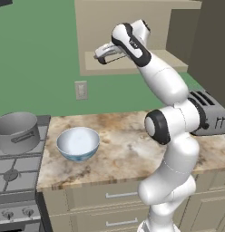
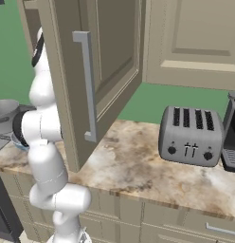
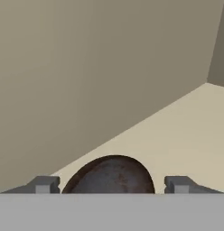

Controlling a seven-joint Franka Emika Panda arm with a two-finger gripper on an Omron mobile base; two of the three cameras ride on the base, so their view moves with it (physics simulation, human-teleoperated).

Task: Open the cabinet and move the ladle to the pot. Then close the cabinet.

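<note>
The cabinet (image 1: 110,27) stands open, and its wide door (image 2: 110,61) with the long silver bar handle (image 2: 86,85) swings out over the counter. My gripper (image 1: 99,56) reaches inside, just above the cabinet's shelf (image 1: 132,69). In the hand view the ladle (image 3: 109,173) shows as a dark rounded scoop lying on the shelf floor between my gripper's (image 3: 111,185) fingertips. The fingers (image 3: 44,184) stand apart with a gap on each side of the scoop, so the gripper is open. The grey pot (image 1: 17,131) sits on the stove at the left.
A white-and-blue bowl (image 1: 78,142) rests on the marble counter (image 1: 128,145) beside the stove (image 1: 14,170). A silver toaster (image 2: 190,135) and a dark appliance (image 2: 231,133) stand at the right. The open door hangs close to my arm.
</note>
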